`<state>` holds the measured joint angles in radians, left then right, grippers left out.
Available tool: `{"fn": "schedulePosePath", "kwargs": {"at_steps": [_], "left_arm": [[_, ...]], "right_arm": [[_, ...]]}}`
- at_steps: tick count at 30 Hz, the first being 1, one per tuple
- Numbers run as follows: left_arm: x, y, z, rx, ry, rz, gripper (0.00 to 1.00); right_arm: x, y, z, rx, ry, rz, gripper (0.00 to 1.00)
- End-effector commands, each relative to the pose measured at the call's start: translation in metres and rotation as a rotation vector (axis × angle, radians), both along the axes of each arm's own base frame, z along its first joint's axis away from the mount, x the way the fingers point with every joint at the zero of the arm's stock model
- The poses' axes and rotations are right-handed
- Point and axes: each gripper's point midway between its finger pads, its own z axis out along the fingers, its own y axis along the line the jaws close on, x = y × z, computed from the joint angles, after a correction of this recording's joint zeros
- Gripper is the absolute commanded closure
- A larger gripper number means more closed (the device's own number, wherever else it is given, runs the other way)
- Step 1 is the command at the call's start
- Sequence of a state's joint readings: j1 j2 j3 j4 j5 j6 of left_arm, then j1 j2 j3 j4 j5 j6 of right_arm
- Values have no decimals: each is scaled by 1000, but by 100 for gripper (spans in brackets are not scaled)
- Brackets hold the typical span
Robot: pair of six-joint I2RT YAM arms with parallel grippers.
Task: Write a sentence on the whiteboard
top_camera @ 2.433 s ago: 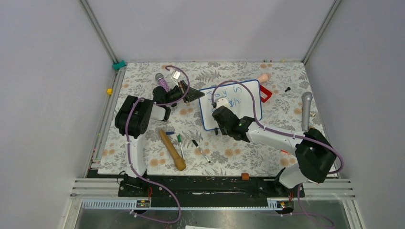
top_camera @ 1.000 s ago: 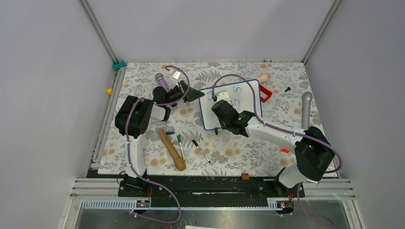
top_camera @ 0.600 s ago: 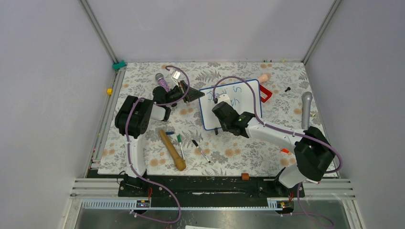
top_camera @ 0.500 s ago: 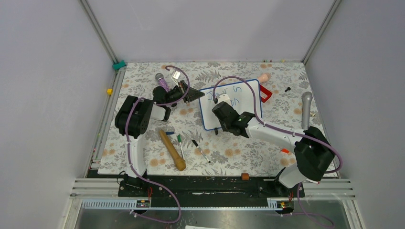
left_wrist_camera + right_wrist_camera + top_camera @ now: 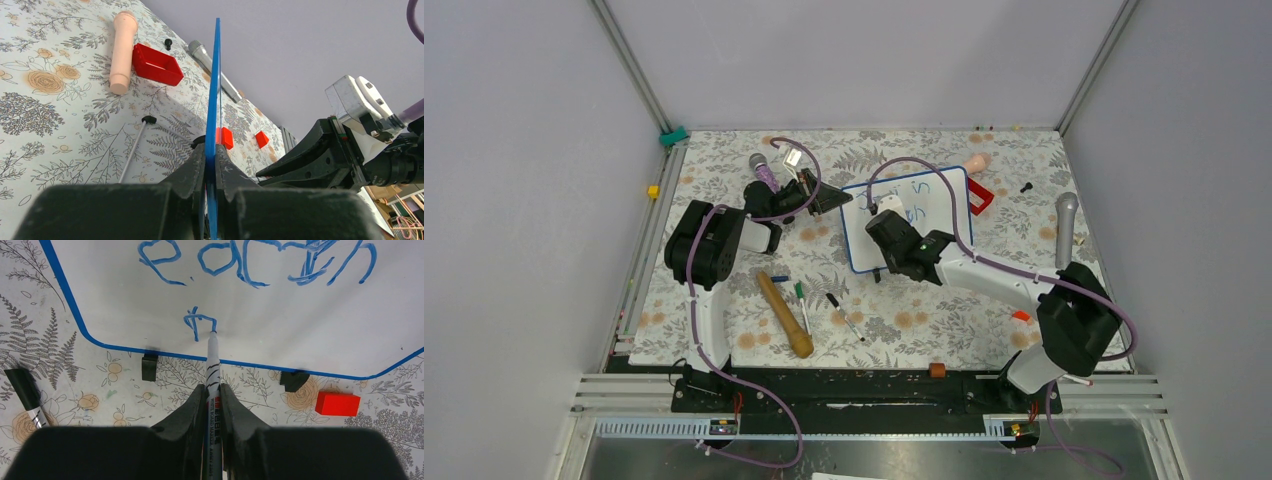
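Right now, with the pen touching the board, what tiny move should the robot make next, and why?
Probably drag the marker on along the line to continue the letter. The right claw holds its tip on the whiteboard, where only one unfinished mark sits below "each", and the left claw clamps the board's edge.

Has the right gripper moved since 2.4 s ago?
Yes. In the top view the right gripper shifted slightly up the whiteboard, toward its far edge.

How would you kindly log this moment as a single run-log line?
left hand: shut on whiteboard edge | right hand: shut on marker, tip at board | sentence: first strokes under "each"
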<state>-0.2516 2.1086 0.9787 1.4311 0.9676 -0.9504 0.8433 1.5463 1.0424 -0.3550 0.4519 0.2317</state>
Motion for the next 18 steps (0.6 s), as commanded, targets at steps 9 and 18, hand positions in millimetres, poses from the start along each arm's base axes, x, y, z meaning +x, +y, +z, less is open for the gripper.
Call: {"fn": "schedulePosePath", "kwargs": {"at_steps": [9,18], "left_arm": [[-11,-5,4,27,-130,-34,100],[-11,-5,4,27,-131,-33,100]], "right_arm": [[27,-1,19,6,-61,-47,100],[32,4,25,17,-63,-42,100]]}}
